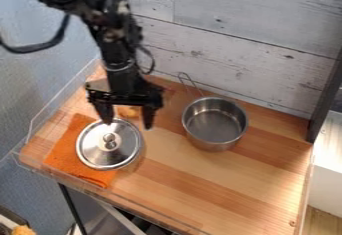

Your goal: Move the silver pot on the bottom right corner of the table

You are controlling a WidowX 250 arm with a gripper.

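Note:
The black gripper [127,119] hangs over the left part of the wooden table [220,189], its two fingers spread apart and open, with the far edge of a silver lid below and between them. To its right, the silver pot [214,124] stands upright and uncovered toward the back middle of the table, its thin wire handle pointing up and left to the wall. The gripper and pot are apart.
A round silver lid [109,145] with a knob lies partly on an orange cloth [67,149] at the left. A small yellowish-brown item [128,112] is behind the lid. A whitewashed plank wall [234,34] borders the back; a dark post [324,99] stands at the right.

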